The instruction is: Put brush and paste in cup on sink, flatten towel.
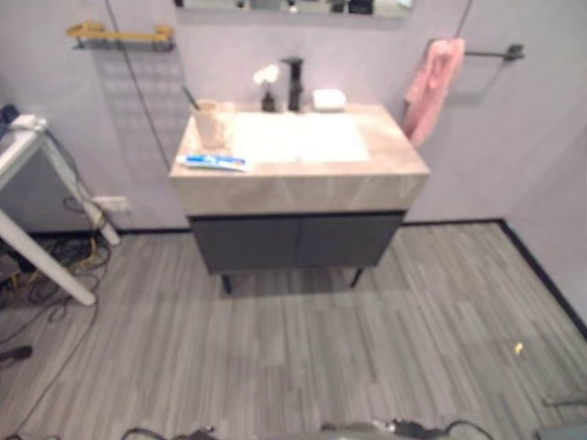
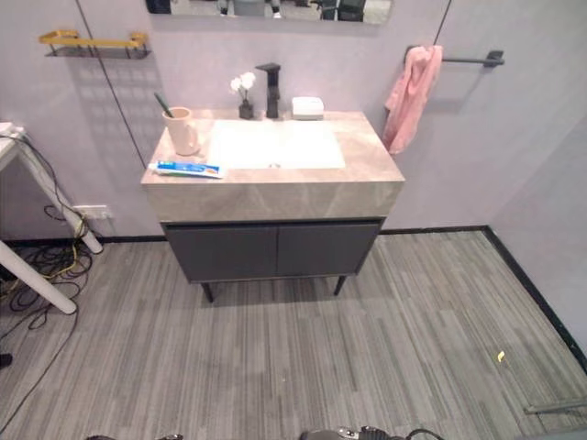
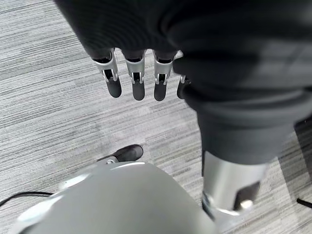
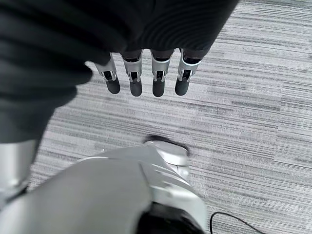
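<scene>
Both hands hang open over the floor: left hand (image 3: 136, 83), right hand (image 4: 146, 80). Walk up to the surface (image 2: 367, 179) squarely before reaching for the paste (image 2: 186, 169).

Stone-topped vanity (image 2: 275, 194) with cup (image 2: 182, 131), paste (image 2: 187, 170), soap dish (image 2: 307, 107), vase (image 2: 245, 101).

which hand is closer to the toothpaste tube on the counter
Left, though only slightly. The toothpaste tube lies on the vanity's left front edge. Both the left hand and right hand hang open over the floor, far from it.
</scene>
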